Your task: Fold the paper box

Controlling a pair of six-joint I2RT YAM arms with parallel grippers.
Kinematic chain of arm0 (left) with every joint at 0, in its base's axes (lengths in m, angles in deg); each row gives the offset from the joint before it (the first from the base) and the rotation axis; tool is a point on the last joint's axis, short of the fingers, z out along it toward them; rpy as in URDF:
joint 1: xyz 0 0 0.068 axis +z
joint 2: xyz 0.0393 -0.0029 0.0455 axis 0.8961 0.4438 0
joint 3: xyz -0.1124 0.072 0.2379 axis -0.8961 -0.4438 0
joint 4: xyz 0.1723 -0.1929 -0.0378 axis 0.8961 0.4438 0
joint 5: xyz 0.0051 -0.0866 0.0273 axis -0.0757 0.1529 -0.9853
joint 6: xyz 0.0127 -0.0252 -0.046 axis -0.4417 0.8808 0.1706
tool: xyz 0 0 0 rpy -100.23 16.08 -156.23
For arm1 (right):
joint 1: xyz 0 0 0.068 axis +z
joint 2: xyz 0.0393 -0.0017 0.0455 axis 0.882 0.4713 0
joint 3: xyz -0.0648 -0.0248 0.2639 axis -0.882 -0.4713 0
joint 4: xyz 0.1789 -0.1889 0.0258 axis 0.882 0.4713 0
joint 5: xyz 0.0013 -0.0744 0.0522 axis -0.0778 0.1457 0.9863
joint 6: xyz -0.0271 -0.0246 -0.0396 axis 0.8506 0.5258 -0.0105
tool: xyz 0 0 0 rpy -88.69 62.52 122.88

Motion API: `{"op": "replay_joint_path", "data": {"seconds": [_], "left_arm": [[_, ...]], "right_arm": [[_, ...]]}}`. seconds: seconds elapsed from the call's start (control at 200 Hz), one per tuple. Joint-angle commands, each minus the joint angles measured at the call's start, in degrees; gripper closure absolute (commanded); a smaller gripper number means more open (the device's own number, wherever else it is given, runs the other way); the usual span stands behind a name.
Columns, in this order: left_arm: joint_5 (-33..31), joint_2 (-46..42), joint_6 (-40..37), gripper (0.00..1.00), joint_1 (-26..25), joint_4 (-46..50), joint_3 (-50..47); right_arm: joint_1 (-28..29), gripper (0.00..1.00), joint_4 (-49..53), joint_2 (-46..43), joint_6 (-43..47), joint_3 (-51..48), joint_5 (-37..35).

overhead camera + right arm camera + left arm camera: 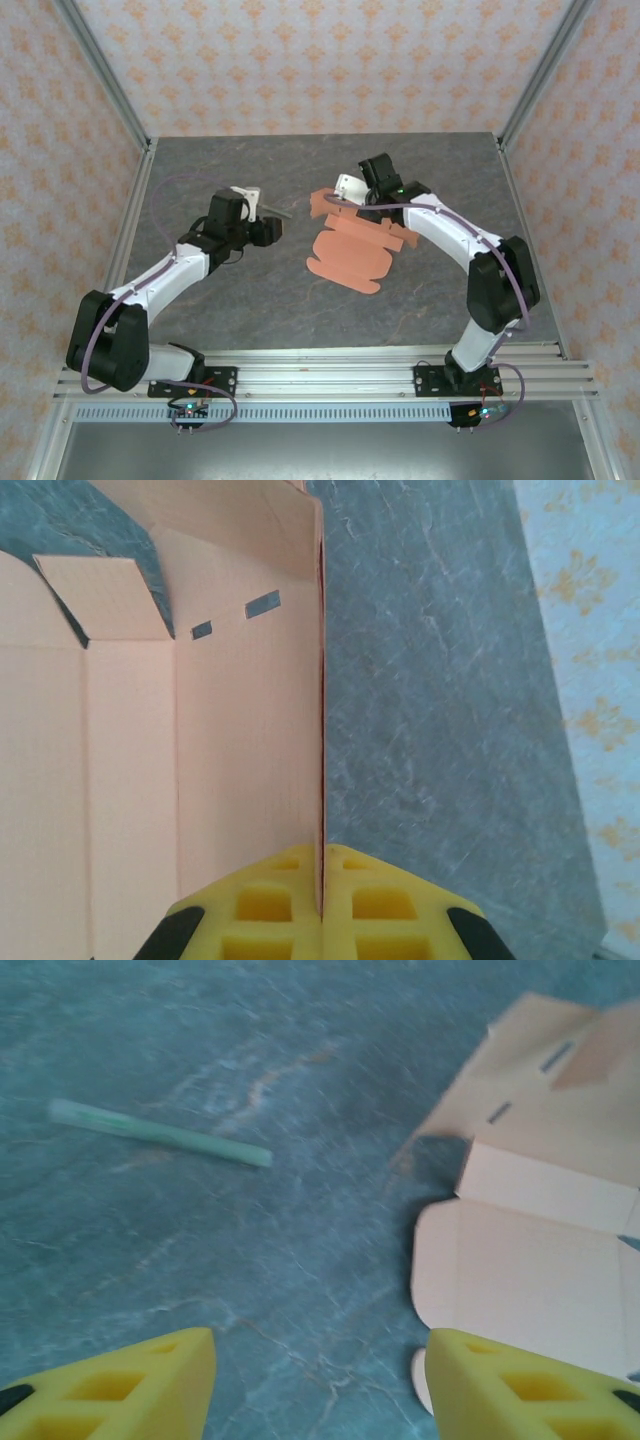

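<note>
The paper box (345,255), light floppy card lying on the worktop (230,290), seemed best gripped at a creased edge: the right claw (322,885) pinched one raised flap, the left claw (320,1370) hung spread, apparently empty.

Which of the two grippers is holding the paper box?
The right gripper: its jaws are shut on a raised edge of the paper box. The left gripper is open and holds nothing.
</note>
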Motion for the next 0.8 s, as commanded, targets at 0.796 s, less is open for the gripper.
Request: {"op": "replay_joint_path", "data": {"seconds": [0.796], "left_arm": [[10.54,29.6,-15.01,0.52,2.64,3.45,24.7]], "right_arm": [[-2.48,1.0,-35.32,-4.49,20.63,-18.67,6.92]]}}
